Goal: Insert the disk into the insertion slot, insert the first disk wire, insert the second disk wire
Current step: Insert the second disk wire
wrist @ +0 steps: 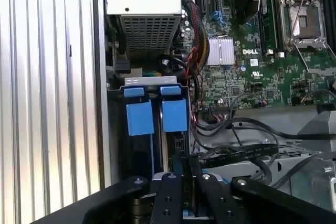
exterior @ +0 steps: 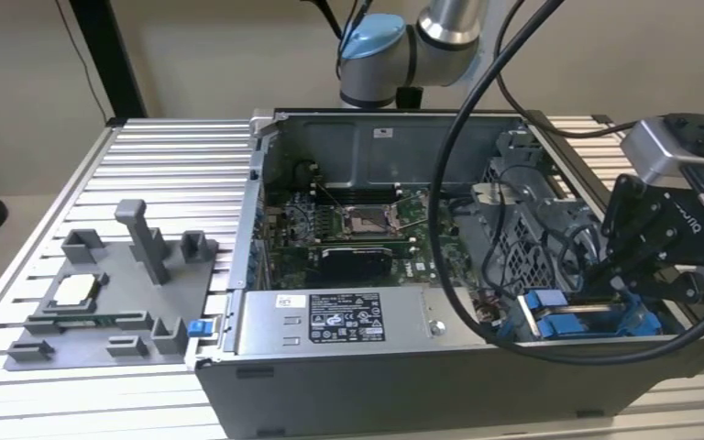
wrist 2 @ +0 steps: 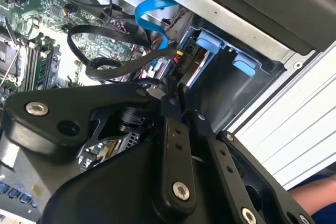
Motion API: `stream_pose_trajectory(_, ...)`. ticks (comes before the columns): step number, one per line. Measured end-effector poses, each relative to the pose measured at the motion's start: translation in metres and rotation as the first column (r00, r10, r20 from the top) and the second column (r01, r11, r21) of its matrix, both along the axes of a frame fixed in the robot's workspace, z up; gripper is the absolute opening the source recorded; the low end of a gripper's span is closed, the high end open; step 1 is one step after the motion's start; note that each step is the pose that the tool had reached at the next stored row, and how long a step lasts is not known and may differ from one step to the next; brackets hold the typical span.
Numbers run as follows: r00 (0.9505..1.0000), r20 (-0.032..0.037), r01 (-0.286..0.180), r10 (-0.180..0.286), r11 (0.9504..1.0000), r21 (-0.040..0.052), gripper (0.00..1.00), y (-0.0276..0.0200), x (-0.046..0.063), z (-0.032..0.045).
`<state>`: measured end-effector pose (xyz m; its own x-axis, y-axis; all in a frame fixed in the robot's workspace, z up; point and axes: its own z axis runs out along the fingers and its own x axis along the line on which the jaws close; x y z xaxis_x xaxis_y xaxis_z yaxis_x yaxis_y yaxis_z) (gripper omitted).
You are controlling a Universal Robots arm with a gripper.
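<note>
The gripper [wrist: 186, 169] is clenched with its fingers [wrist 2: 173, 129] pressed together just above the insertion slot [wrist: 157, 124] with blue rails, beside the motherboard [wrist: 262, 61].

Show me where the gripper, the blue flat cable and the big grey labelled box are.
gripper [wrist: 185, 163], first wrist view: between its fingertips.
blue flat cable [wrist 2: 149, 14], second wrist view: on its bend.
grey labelled box [exterior: 413, 323], exterior view: bare metal beside its label.
</note>
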<state>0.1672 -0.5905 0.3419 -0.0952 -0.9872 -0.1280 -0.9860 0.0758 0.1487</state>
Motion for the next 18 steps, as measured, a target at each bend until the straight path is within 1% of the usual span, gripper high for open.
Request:
stream_pose_trajectory(13, 1.0, 0.0, 0.001, -0.001, 1.0, -0.0036, 0.0, 0.0001, 0.0, -0.0049)
stream_pose_trajectory(18, 1.0, 0.0002, 0.001, -0.001, 1.0, -0.0032, 0.0, 0.0002, 0.0, -0.0058)
